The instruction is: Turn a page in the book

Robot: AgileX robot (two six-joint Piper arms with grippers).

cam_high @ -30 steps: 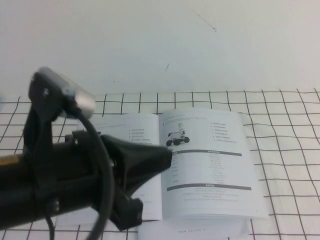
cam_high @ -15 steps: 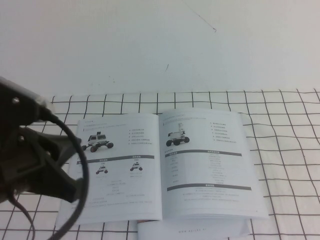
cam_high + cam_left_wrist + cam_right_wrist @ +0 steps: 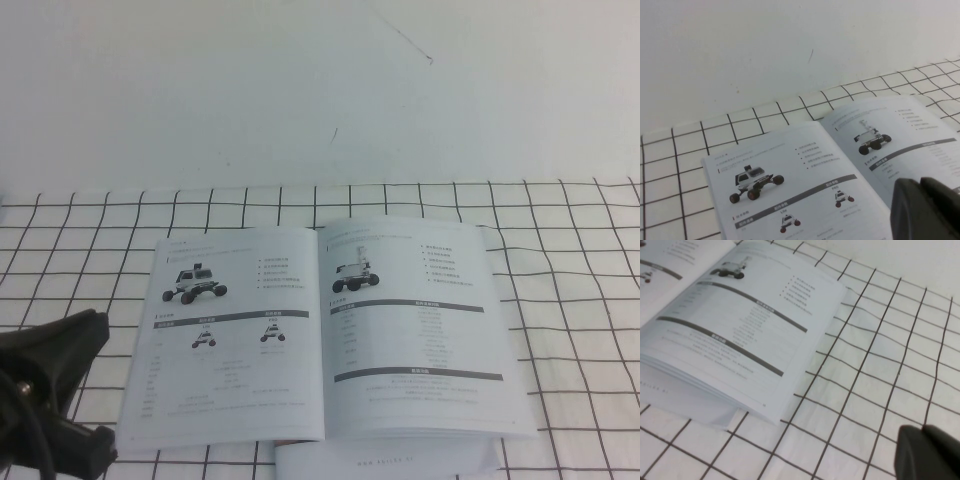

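Note:
The book (image 3: 400,330) lies open and flat on the checked cloth, also in the left wrist view (image 3: 840,150) and the right wrist view (image 3: 730,330). The page (image 3: 225,340) lies flat as its left-hand leaf, showing white wheeled rover photos. My left gripper (image 3: 85,340) is at the lower left, off the book's left edge; in its wrist view (image 3: 920,187) its fingers are together with nothing between them, above the book. My right gripper (image 3: 922,432) is shut and empty over bare cloth, right of the book, and does not show in the high view.
A white cloth with a black grid (image 3: 580,300) covers the table, with plain white surface (image 3: 300,90) behind it. A white sheet (image 3: 390,460) with a line of print sticks out from under the book's near edge.
My left arm has drawn back from over the left-hand leaf to the lower left, uncovering that leaf. The book lies as before.

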